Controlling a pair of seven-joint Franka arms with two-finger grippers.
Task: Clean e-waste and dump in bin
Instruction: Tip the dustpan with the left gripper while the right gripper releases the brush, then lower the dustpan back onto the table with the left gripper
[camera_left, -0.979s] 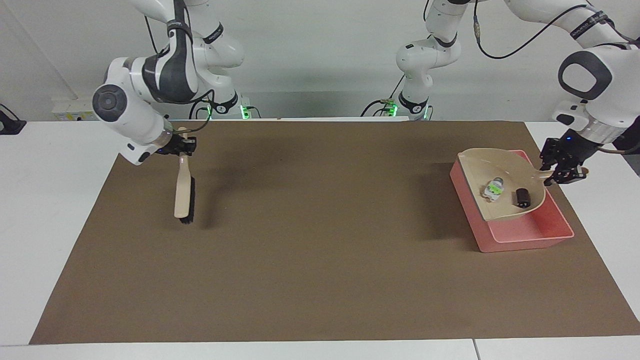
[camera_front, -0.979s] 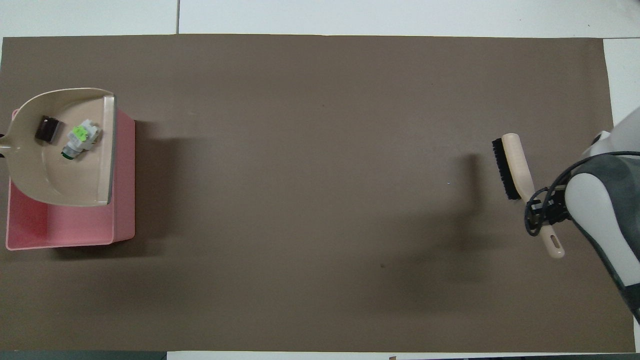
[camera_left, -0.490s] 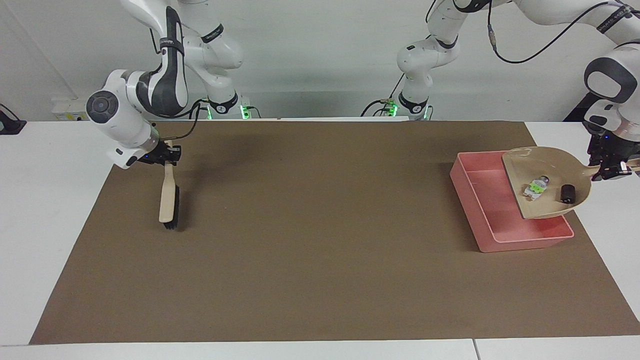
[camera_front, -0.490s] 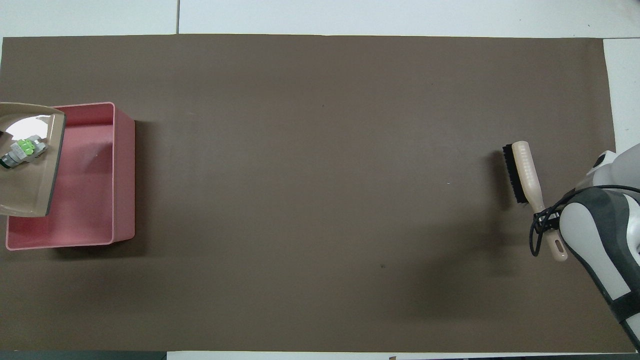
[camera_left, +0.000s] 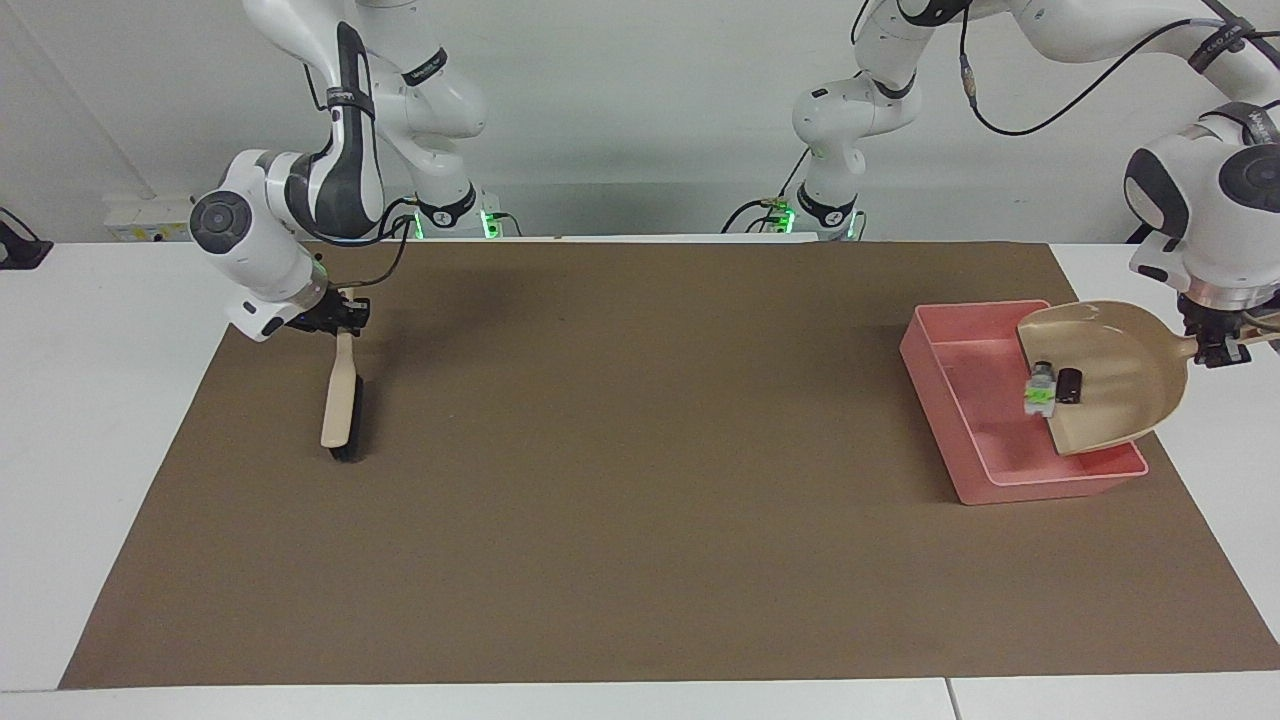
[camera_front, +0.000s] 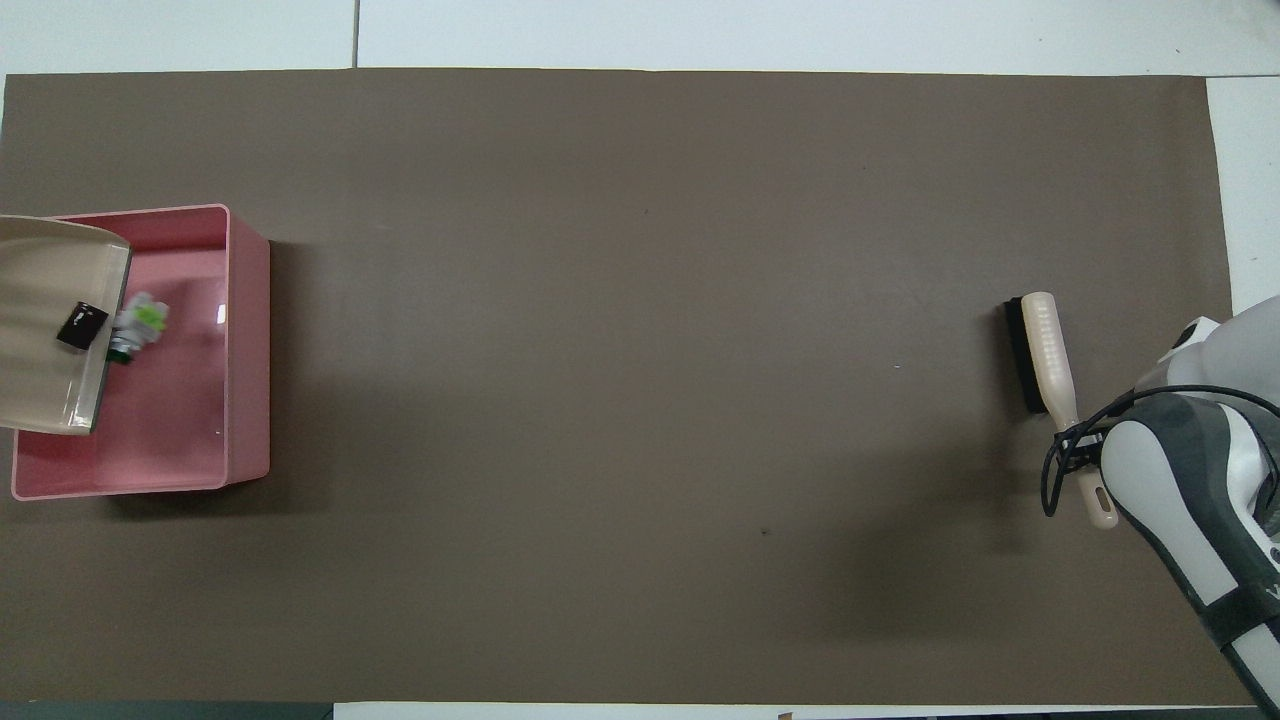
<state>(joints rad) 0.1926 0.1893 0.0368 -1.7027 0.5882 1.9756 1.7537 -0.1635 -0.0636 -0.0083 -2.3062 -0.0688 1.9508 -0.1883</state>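
Dustpan, beige plastic (camera_left: 1115, 375), tilted over shallow pink plastic bin (camera_left: 975, 405), handle clamped in left tool (camera_left: 1222, 347); whitish-grey green-marked bit (camera_left: 1040, 386) and dark block (camera_left: 1070, 385) at its lip. Right tool (camera_left: 340, 318) grips beige black-bristled brush (camera_left: 342, 405) over brown mat (camera_left: 640, 480)

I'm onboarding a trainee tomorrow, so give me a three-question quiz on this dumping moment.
1. True or false: the dustpan is tilted over the pink bin.
2. Which lies nearer the dustpan's lip: the whitish-grey bit or the dark block?
3. What does the right tool hold? A) brush B) dustpan C) nothing

Key: 1 true. 2 the whitish-grey bit. 3 A; the left tool holds the dustpan's handle.
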